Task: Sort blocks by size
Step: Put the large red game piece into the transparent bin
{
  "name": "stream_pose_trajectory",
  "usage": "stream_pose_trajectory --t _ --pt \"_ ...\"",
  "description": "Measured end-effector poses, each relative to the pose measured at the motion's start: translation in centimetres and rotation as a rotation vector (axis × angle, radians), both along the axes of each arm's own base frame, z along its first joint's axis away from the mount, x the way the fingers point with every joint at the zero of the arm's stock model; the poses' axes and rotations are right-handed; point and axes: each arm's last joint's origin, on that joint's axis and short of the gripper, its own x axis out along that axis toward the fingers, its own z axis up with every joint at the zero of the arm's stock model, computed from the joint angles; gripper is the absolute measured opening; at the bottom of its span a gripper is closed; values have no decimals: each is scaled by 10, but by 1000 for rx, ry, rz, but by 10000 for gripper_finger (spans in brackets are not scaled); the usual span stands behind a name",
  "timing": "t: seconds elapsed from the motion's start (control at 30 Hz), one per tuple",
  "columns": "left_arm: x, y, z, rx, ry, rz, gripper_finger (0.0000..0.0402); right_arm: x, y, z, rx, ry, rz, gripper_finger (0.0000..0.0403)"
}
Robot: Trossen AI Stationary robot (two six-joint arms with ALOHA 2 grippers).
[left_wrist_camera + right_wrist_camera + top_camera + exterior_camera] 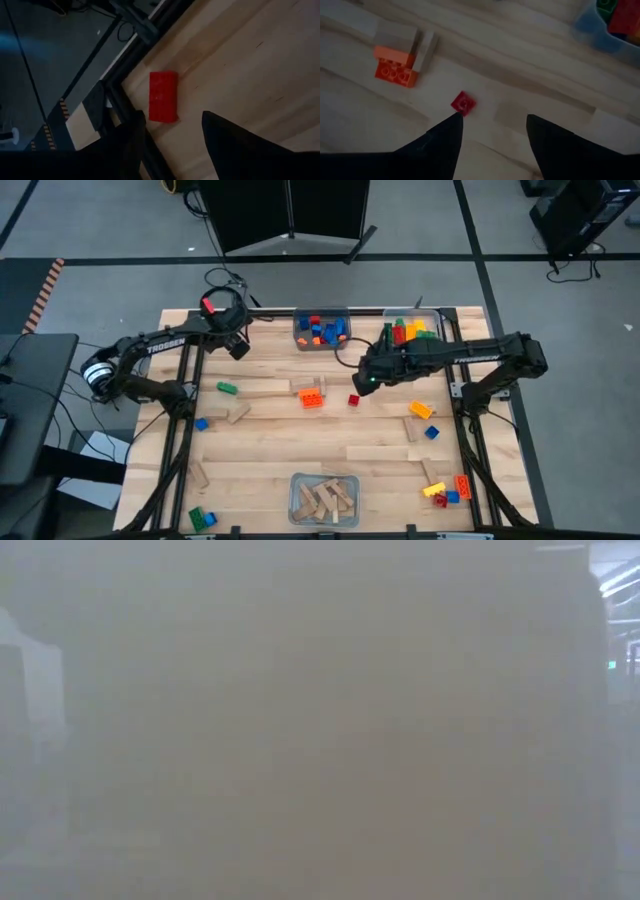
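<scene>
The left pincer (238,345) hangs over the far left corner of the surface (270,445), its fingers (235,145) spread and empty. In the left wrist view a red brick (163,96) lies flat on the wood just beyond the fingertips, close to the dark frame at the surface's edge; nothing touches it.

The right pincer (362,380) reaches in from the right to the middle of the surface, also spread and holding nothing. In the right wrist view a small red block (463,103) sits on the wood just ahead of one fingertip, apart from it as far as can be told. In the high view this block (353,400) lies just near-side of the pincer. To its left is an orange brick (312,397), touching a tan wooden block (306,385) on its far side.

Three clear bins stand on the surface. The far middle bin (321,343) holds small blue, orange and red pieces. The far right bin (432,314) holds larger green, red and yellow bricks. The near bin (324,520) holds tan wooden blocks.

Other blocks lie scattered: a green brick (227,388) and a blue one (201,423) on the left, a green and blue pair (202,518) at the near left corner, a yellow brick (420,410) and a blue one (432,432) on the right, and a cluster of yellow, red, blue and orange pieces (447,491) at the near right. Several wooden blocks lie loose across the middle.

The low view shows only a pale haze.
</scene>
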Motion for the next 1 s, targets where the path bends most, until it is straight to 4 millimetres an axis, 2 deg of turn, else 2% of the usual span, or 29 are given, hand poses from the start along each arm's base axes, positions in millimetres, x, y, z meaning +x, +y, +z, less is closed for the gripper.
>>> stream_pose_trajectory --t 0.2,0.4,0.57,0.8,1.0 --pt "-2 -4 -2 -25 -35 72 204 -1 10 0 2 12 62 231" --pt "1 -9 -5 -201 -183 64 203 -1 15 0 0 18 98 232" --pt "0 -9 -5 -208 -221 128 203 -1 17 0 -4 24 123 229" --pt "-11 0 -6 -215 -198 147 202 -1 18 0 -5 32 151 228" --pt "-29 17 -6 -267 -228 147 202 -1 18 0 -5 31 151 225"
